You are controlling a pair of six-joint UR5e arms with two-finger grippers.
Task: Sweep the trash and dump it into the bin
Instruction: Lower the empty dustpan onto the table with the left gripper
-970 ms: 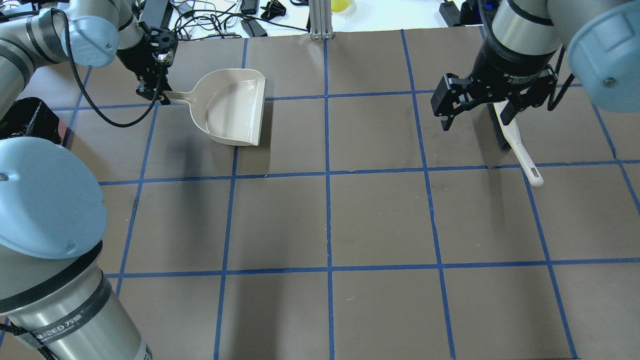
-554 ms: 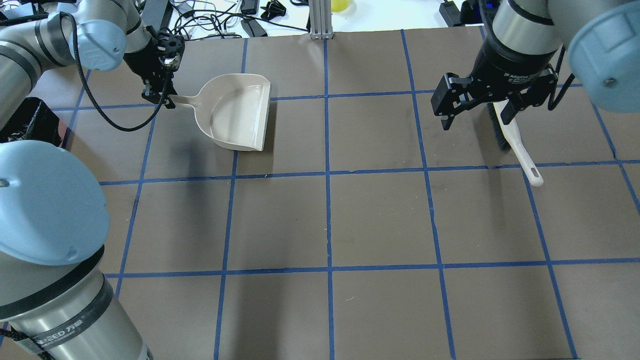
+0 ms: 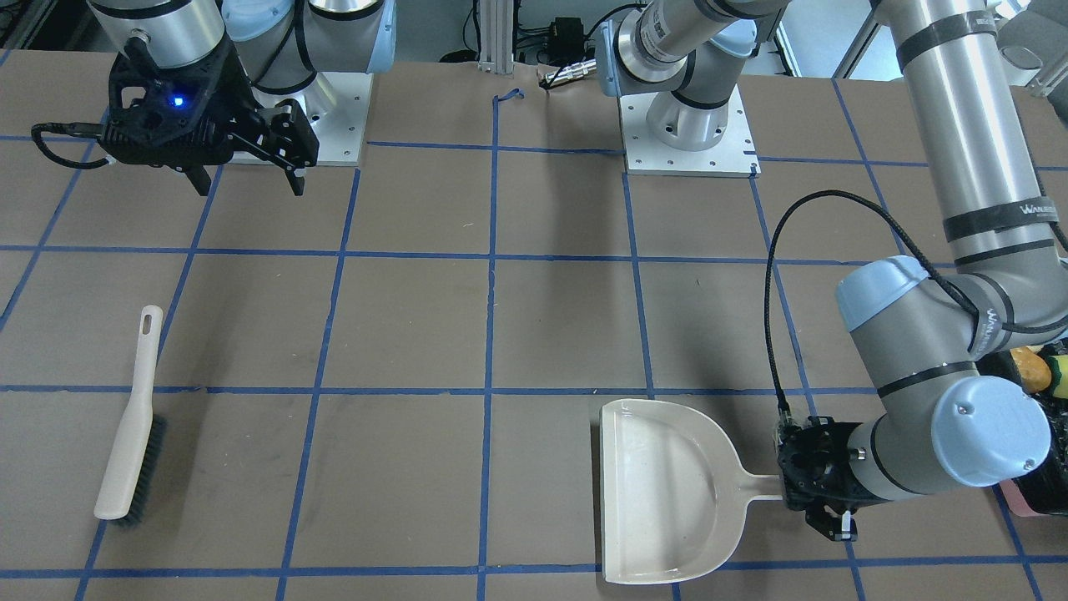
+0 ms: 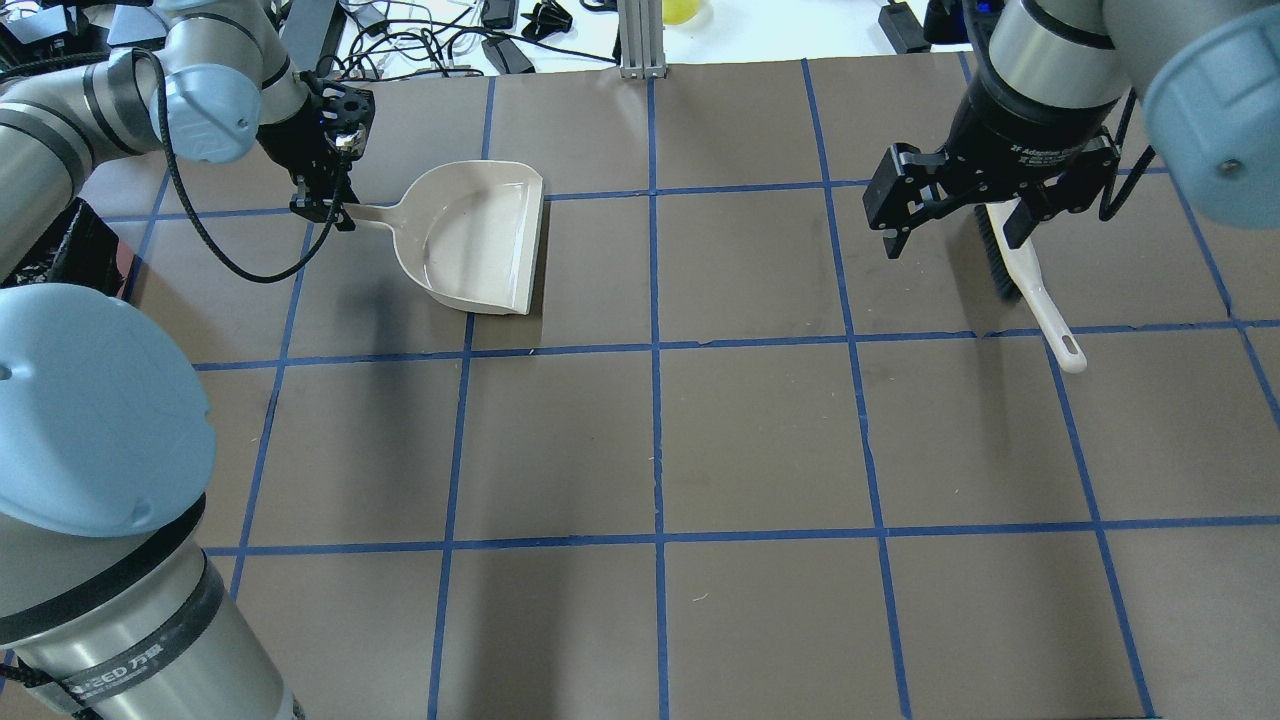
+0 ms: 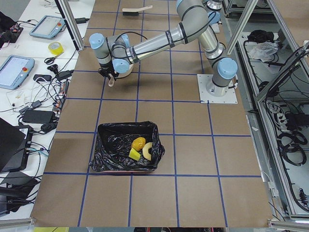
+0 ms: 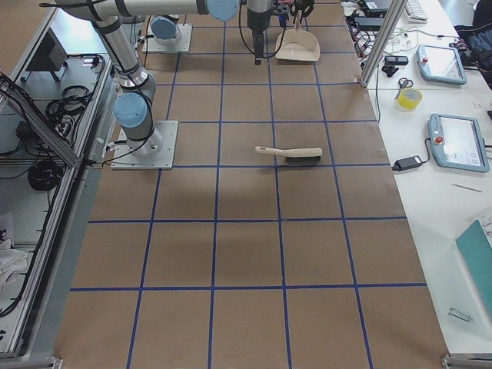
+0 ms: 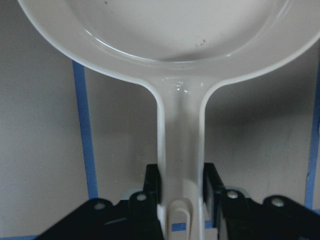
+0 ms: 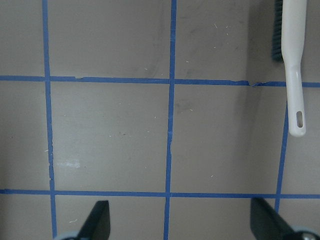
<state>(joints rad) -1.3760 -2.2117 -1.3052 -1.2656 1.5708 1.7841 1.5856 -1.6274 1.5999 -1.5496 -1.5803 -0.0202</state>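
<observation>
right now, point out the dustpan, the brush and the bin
dustpan (image 4: 480, 235), overhead exterior view, middle of its pan
brush (image 3: 131, 417), exterior front-facing view, on its handle
bin (image 5: 113, 145), exterior left view, on its black liner

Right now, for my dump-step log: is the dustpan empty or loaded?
Empty. The dustpan shows only its bare beige floor in the overhead and front views; the three trash pieces lie inside the bin.

Trash pieces: three; one bread roll (image 5: 138, 143), one croissant-like piece (image 5: 147, 151), one sponge wedge (image 5: 133, 154)
Black-lined bin (image 5: 108, 145): one
Beige dustpan (image 4: 480, 240): one
White-handled brush (image 3: 129, 434): one
Arms: two; left arm (image 3: 959, 167), right arm (image 3: 167, 25)
Grippers: two; left gripper (image 4: 322, 208), right gripper (image 3: 249, 185)
</observation>
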